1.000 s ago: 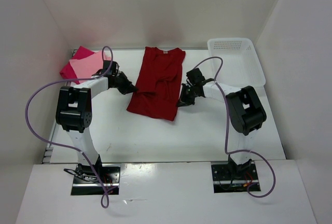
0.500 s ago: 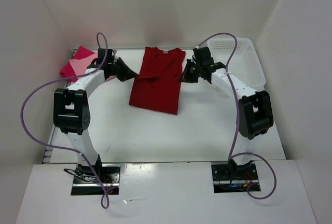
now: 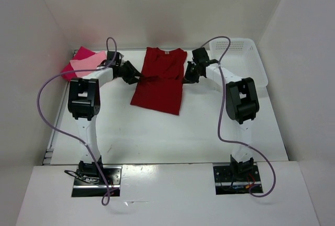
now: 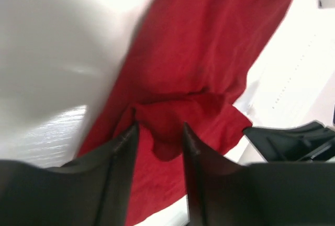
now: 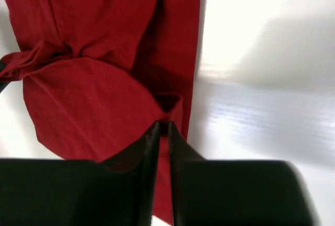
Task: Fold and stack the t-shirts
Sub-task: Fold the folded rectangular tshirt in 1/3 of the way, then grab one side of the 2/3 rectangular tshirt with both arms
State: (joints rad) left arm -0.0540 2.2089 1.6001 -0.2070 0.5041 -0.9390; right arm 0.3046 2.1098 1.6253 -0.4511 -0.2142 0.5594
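The dark red t-shirt (image 3: 159, 79) lies flat mid-table, collar to the back, its lower part doubled up. My left gripper (image 3: 137, 77) is at its left edge. In the left wrist view this gripper (image 4: 157, 132) stands open, with a loose bump of the dark red cloth (image 4: 209, 53) just past its fingertips. My right gripper (image 3: 185, 78) is at the shirt's right edge. In the right wrist view its jaws (image 5: 164, 126) are parted by a thin slit, a puckered fold of the cloth (image 5: 94, 105) at the tips. The pale pink t-shirt (image 3: 87, 65) lies on the crimson-pink one (image 3: 79, 54) at the back left.
A white lattice basket (image 3: 233, 41) stands at the back right, close behind the right arm. White walls close in the table on the left, back and right. My right gripper's black body (image 4: 293, 142) shows across the shirt in the left wrist view.
Both grippers carried the shirt's side edges toward the back, shortening the shirt. The left jaws have partly opened and let the cloth go; the right jaws have parted slightly.
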